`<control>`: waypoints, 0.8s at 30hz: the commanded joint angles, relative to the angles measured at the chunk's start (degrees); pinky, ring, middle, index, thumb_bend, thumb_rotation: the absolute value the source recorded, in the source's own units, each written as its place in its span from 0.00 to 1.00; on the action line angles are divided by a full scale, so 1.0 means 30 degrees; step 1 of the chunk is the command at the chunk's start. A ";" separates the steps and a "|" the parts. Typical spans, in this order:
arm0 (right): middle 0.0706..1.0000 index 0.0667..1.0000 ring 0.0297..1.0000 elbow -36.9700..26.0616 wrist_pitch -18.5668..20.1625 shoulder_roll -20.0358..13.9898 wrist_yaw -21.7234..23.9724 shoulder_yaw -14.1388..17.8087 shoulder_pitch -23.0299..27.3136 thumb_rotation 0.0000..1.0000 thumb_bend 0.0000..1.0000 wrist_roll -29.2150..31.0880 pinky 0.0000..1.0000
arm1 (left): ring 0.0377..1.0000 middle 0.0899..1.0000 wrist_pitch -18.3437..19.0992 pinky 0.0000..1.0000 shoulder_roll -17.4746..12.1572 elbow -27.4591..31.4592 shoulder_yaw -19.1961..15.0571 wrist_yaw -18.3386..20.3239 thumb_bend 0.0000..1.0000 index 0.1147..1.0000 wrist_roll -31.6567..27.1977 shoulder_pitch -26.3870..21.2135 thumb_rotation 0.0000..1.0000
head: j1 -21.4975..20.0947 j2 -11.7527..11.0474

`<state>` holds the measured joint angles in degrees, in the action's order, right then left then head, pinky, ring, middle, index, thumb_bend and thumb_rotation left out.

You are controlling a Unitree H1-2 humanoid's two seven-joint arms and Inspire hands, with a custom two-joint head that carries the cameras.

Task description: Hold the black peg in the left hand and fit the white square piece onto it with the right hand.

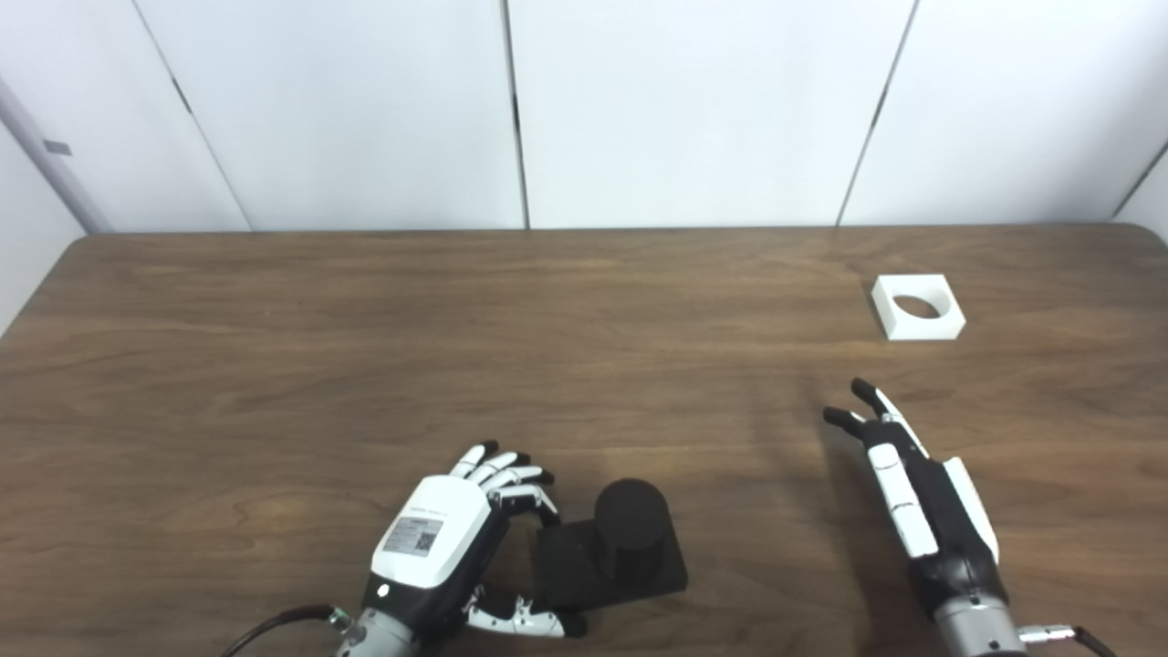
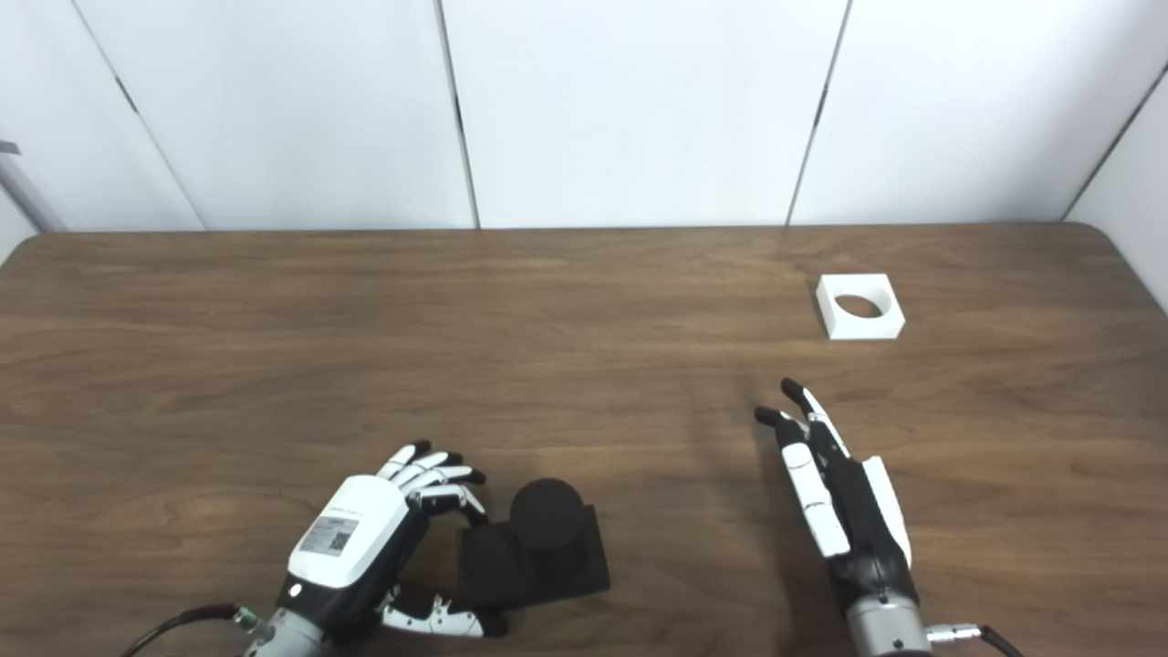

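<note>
Left hand fingers spread around black peg base, right hand outstretched, holding nothing, white square piece well apart.

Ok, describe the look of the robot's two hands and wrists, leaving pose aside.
Both hands have white shells over black frames, with white fingers ending in black tips. The left hand carries a label with a QR code on its back, and a black cable leaves its silver wrist. The right hand shows a grey metal wrist cuff with a plugged-in connector and cable.

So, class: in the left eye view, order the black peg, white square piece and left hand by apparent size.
1. Left hand
2. Black peg, base included; nearly alike, both near the camera, so unsure.
3. White square piece, farther off.
</note>
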<state>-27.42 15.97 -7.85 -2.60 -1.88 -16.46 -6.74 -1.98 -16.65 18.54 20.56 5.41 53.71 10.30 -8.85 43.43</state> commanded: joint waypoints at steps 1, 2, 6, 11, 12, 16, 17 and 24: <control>0.84 0.94 0.91 -0.1170 0.0162 0.0112 0.0172 0.0290 0.0261 0.97 0.44 0.0022 1.00 | 0.87 0.78 0.0367 0.96 -0.0267 -0.0694 -0.0173 -0.0045 0.51 0.42 0.1049 0.0157 0.06 | -0.0441 -0.0072; 0.84 0.93 0.90 -0.1478 0.0522 -0.0350 0.0321 0.0368 0.0577 0.84 0.45 -0.0473 0.95 | 0.87 0.78 0.0320 0.96 -0.0263 -0.0784 -0.0207 -0.0203 0.51 0.42 0.1029 0.0189 0.06 | -0.0951 -0.0230; 0.86 0.88 0.88 -0.1857 0.1705 -0.2441 0.1351 0.0534 0.2022 0.50 0.58 -0.2552 0.86 | 0.87 0.78 0.0255 0.96 -0.0384 -0.0876 -0.0278 -0.0165 0.51 0.42 0.0775 0.0154 0.06 | -0.1800 -0.0441; 0.91 0.84 0.97 -0.1520 0.3618 -0.6066 0.4264 0.0711 0.4822 0.31 0.73 -0.5574 0.97 | 0.86 0.78 0.0021 0.94 -0.0486 -0.1026 -0.0380 -0.0306 0.51 0.42 0.0675 0.0177 0.05 | -0.2885 -0.0730; 0.92 0.83 0.98 -0.1311 0.3644 -0.6495 0.4852 0.0903 0.5306 0.29 0.76 -0.5882 0.97 | 0.86 0.78 0.0011 0.94 -0.0494 -0.1014 -0.0396 -0.0290 0.51 0.42 0.0655 0.0187 0.05 | -0.2885 -0.0730; 0.94 0.83 1.00 -0.0166 0.3643 -0.7933 0.7223 0.1746 0.7375 0.21 0.83 -0.6967 0.96 | 0.87 0.78 0.0114 0.94 -0.0601 -0.0943 -0.0493 -0.0016 0.51 0.42 0.0460 0.0189 0.05 | -0.3081 -0.0771; 0.94 0.84 1.00 0.0234 0.3638 -0.8343 0.7569 0.1837 0.7883 0.19 0.85 -0.7087 0.97 | 0.87 0.78 0.0120 0.94 -0.0614 -0.0953 -0.0491 0.0007 0.51 0.42 0.0461 0.0179 0.05 | -0.3458 -0.0894; 0.96 0.86 1.00 0.3081 0.3433 -0.9948 0.7898 0.1460 1.0286 0.13 0.92 -0.7958 0.98 | 0.86 0.78 0.0032 0.92 -0.0638 -0.1116 -0.0382 -0.0060 0.51 0.42 0.0585 0.0094 0.05 | -0.3469 -0.1049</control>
<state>-18.44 27.07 -35.93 22.06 2.38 11.57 -29.57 -3.02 -16.84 17.36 19.92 3.52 53.33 10.55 -19.25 40.25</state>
